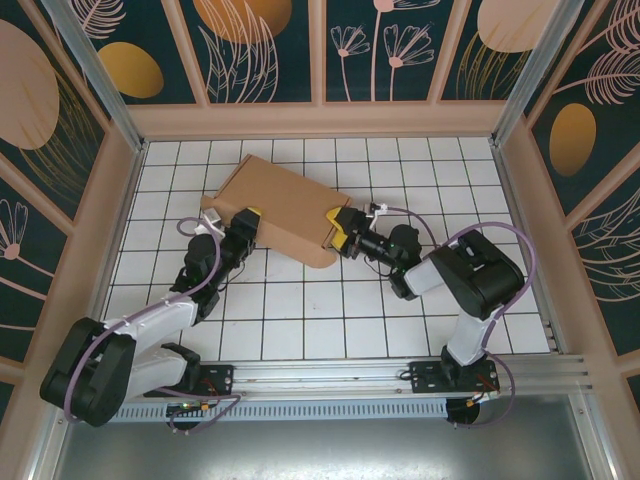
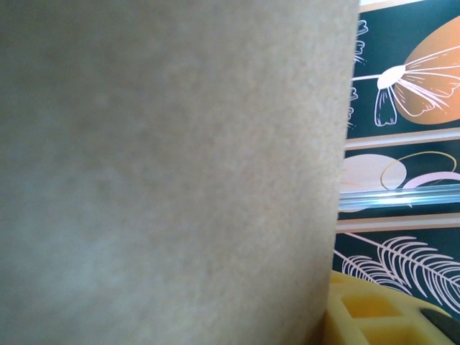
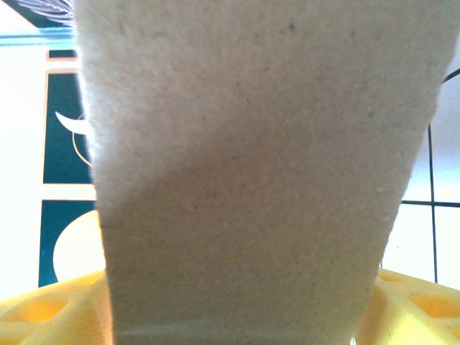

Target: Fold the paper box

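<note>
Above the tiled table the paper box is mid-fold, the left gripper at its near edge and the right gripper at its right end, whether clamped or released I cannot tell, and the next move likely means pressing flaps along creases.

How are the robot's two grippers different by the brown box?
The left gripper is at the paper box's left near edge; the right gripper is at its rounded right corner. The right gripper has cardboard between its fingers; the left gripper shows cardboard beside one finger. Both have yellow fingers.
</note>
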